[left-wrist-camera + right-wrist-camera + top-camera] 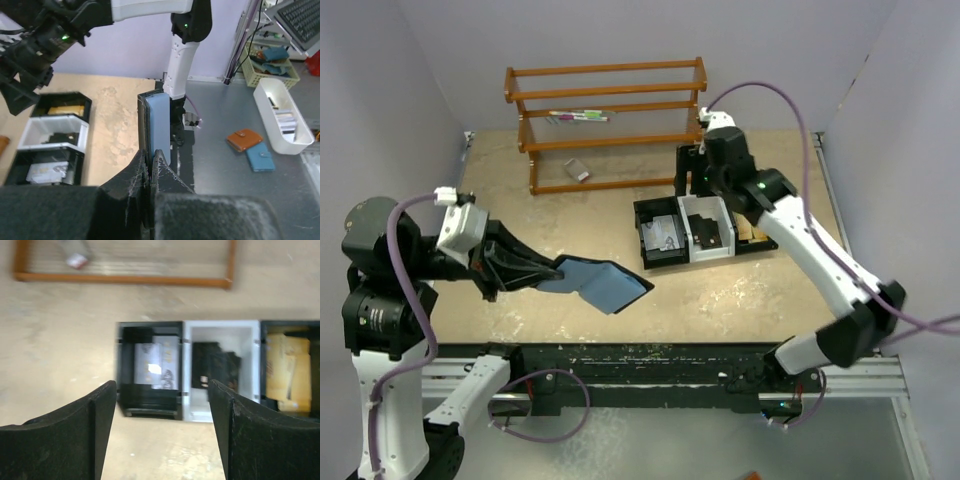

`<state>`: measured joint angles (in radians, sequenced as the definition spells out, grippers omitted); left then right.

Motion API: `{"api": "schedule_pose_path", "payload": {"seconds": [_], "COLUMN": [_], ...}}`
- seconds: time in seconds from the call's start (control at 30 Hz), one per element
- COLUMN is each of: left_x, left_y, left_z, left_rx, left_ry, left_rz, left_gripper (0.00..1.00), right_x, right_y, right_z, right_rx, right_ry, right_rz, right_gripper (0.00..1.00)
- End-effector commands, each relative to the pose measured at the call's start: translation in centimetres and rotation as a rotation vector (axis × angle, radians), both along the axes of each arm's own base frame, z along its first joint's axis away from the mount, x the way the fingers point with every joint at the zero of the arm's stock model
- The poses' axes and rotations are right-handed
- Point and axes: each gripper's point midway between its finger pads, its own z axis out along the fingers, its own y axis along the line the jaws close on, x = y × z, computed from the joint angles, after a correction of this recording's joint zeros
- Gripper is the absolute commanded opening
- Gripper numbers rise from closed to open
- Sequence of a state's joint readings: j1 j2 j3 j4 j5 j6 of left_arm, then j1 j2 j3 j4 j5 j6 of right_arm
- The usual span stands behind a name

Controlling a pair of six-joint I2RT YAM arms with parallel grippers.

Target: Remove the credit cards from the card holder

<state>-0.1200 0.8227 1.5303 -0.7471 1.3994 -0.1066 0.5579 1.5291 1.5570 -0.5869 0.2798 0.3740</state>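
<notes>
Card holder (605, 282): one edge pinched between the left gripper (151, 159) fingers, which are closed tight on it. It is unfolded, blue lining up, and appears lifted off the table (520, 200).
Slots: no card shows in the visible lining; can't see into every pocket.
Right gripper (162, 386): fingers spread wide, holding nothing, hovering over the tray (220, 324).
Credit cards (287, 372): orange-tan stack lying in the tray's end compartment, well apart from the card holder.
Progress: extraction looks done or nearly done. Left to do is probably checking for a leftover card.

Tan table (580, 220): wooden rack (605, 100) at far edge; three-compartment tray (685, 230) right of centre; small grey block (577, 170) at the rack's base.
</notes>
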Motion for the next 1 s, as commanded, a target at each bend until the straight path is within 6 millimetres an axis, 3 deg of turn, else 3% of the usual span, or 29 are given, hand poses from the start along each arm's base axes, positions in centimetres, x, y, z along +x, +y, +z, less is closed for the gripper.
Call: {"api": "schedule_pose_path", "payload": {"seconds": [0.0, 0.13, 0.27, 0.37, 0.57, 0.7, 0.97], "left_x": [-2.0, -2.3, -1.7, -0.8, 0.7, 1.3, 1.3], "left_y": [0.2, 0.3, 0.5, 0.8, 1.5, 1.8, 1.4], "left_z": [1.1, 0.4, -0.2, -0.7, -2.0, -2.9, -3.6], "left_rx": [-0.013, 0.000, 0.024, 0.059, 0.126, 0.149, 0.121], "left_ry": [-0.311, -0.432, -0.570, -0.666, -0.784, -0.835, -0.725], "left_rz": [-0.060, -0.070, -0.025, 0.031, 0.108, 0.149, 0.126], "left_gripper": [0.00, 0.00, 0.00, 0.00, 0.00, 0.00, 0.00], "right_x": [-3.8, -10.2, -16.1, -18.7, -22.7, -24.1, -26.1], "right_y": [3.9, 8.4, 12.2, 14.2, 16.7, 17.8, 21.3], "right_z": [5.0, 8.9, 11.5, 12.1, 13.2, 13.8, 14.9], "right_rx": [0.233, 0.508, 0.585, 0.617, 0.718, 0.747, 0.786], "right_ry": [-0.116, -0.218, -0.322, -0.331, -0.357, -0.360, -0.369], "right_rz": [0.278, 0.613, 0.824, 0.904, 1.025, 1.041, 1.074], "right_gripper": [0.77, 0.77, 0.77, 0.75, 0.74, 0.71, 0.70]}}
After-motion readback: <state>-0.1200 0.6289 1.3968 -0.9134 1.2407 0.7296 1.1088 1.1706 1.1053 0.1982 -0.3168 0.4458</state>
